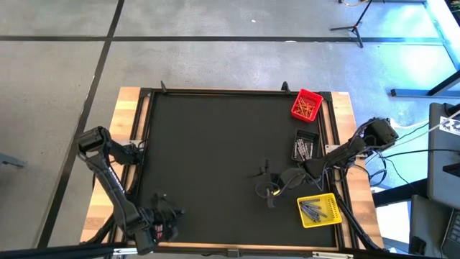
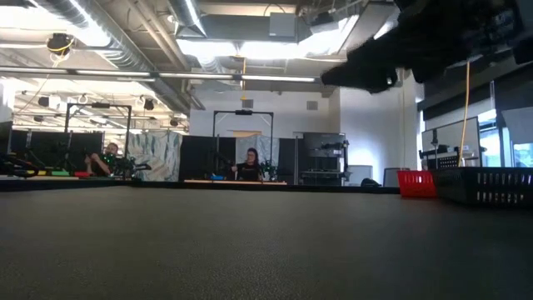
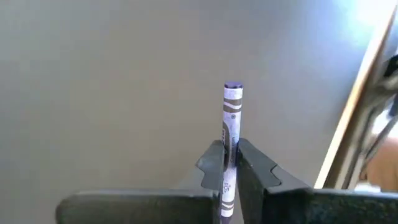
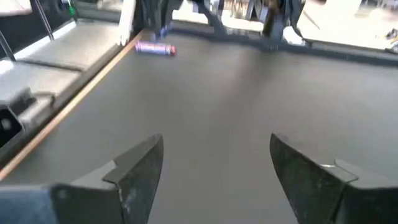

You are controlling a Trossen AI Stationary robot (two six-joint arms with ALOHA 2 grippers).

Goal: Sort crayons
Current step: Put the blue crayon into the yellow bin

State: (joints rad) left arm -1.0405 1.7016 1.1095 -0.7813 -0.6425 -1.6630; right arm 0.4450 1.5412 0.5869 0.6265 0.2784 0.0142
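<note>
**A robotics lab on an open industrial floor**

The low view looks across the black-matted bench (image 2: 250,250) into a big hall: exposed ceiling ducts (image 2: 100,33), strip lights, black frame rigs (image 2: 243,142) and two seated people (image 2: 250,164) at far stations. From above, bare concrete floor (image 1: 65,79) surrounds the bench; a tripod stand (image 1: 356,25) sits at one o'clock, loose cables (image 1: 402,133) at three o'clock.

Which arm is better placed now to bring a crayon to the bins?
Left: the left claw is shut on a purple crayon. The right claw is open and empty, though nearer the yellow bin.
</note>
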